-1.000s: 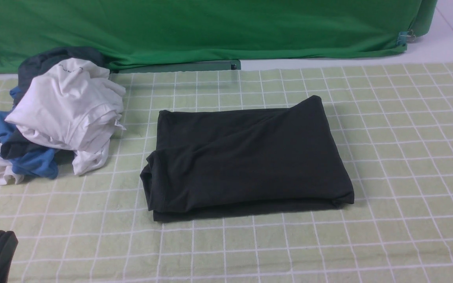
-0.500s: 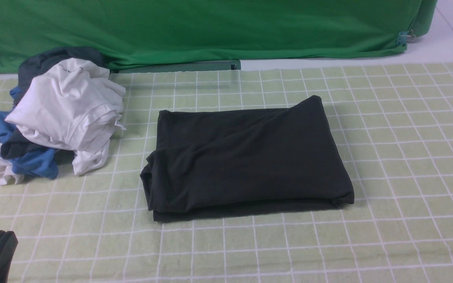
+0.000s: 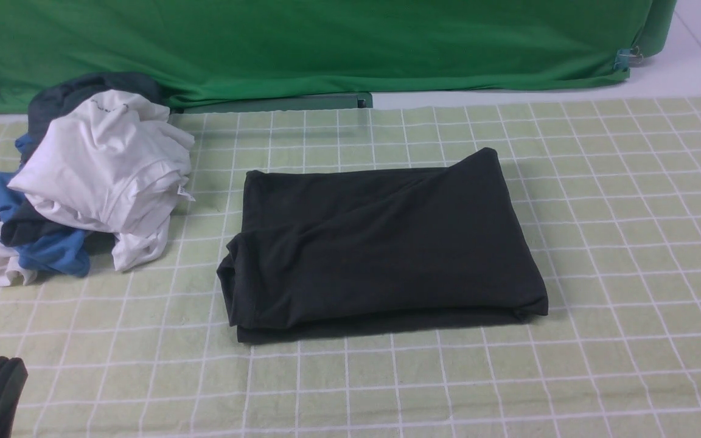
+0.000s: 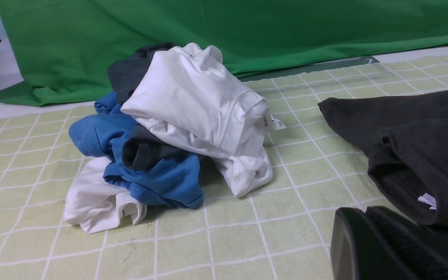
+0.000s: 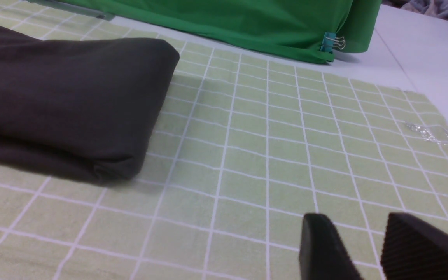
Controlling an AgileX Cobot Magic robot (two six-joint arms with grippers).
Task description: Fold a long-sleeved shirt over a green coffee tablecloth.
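black cotton, the long-sleeved shirt [image 3: 381, 246] lies folded into a thick rectangle mid green coffee tablecloth [image 3: 618, 243], well apart from the garment pile [image 3: 83, 182]. soft, limp, light; layers will likely slide, so pinch all layers at a folded corner. left gripper [image 4: 368, 249] pressed together, right gripper [image 5: 364, 249] spread, both empty.

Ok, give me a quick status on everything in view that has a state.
Black shirt: folded into a flat rectangle, lying on the checked tablecloth.
Checked tablecloth: spread flat.
Clothes pile: crumpled heap, apart from the shirt.
Left gripper: shut, empty.
Right gripper: jaws apart, holding nothing.
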